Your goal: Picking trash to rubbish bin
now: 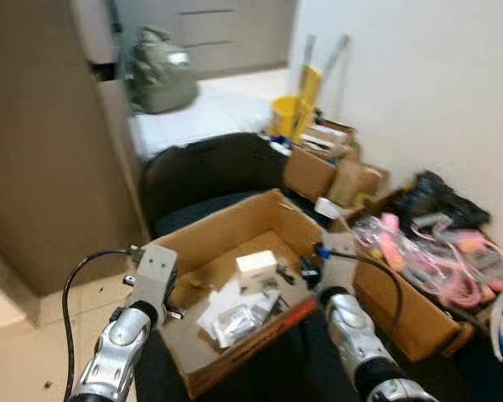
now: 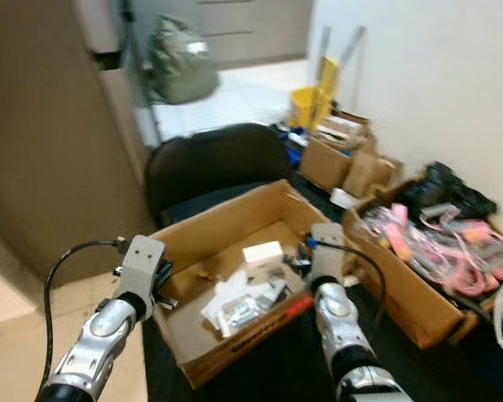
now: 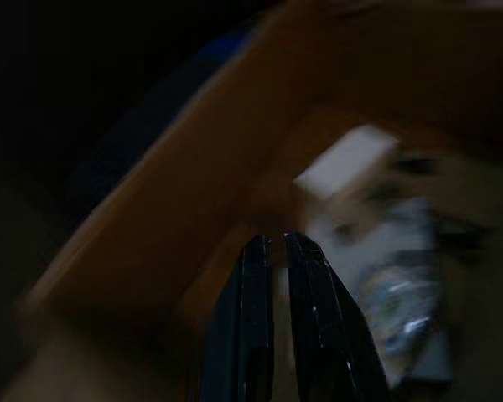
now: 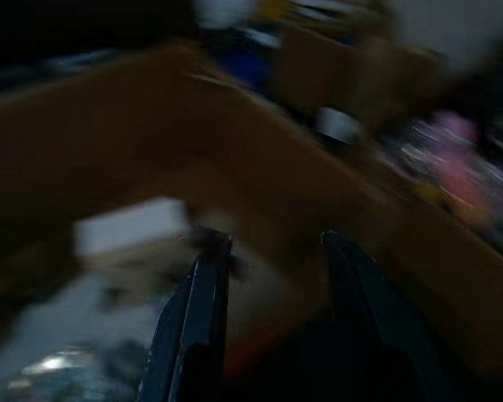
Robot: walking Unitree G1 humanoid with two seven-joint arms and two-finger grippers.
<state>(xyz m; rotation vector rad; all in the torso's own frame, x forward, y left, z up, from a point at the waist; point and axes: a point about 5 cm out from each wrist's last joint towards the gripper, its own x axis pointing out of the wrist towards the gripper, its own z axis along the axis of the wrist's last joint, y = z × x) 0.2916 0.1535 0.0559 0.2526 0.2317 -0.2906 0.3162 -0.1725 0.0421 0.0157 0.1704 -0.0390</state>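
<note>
An open cardboard box (image 1: 203, 237) stands in front of me on a dark surface. Inside lie a small white carton (image 1: 256, 266), white papers (image 1: 226, 301) and a shiny foil wrapper (image 1: 235, 321). My left gripper (image 3: 274, 243) is at the box's left wall, fingers pressed together and holding nothing. At the box's right front corner my right gripper (image 4: 272, 239) points into the box, its fingers spread apart and empty. The white carton (image 4: 130, 226) lies to the left of them. Both wrist views are dark and blurred.
A black chair (image 1: 210, 172) stands behind the box. To the right is a second cardboard box (image 1: 402, 310) full of pink items (image 1: 453, 255). Smaller boxes (image 1: 323, 163) and a yellow bucket (image 1: 289, 113) line the wall. A brown cabinet (image 1: 42, 142) closes the left side.
</note>
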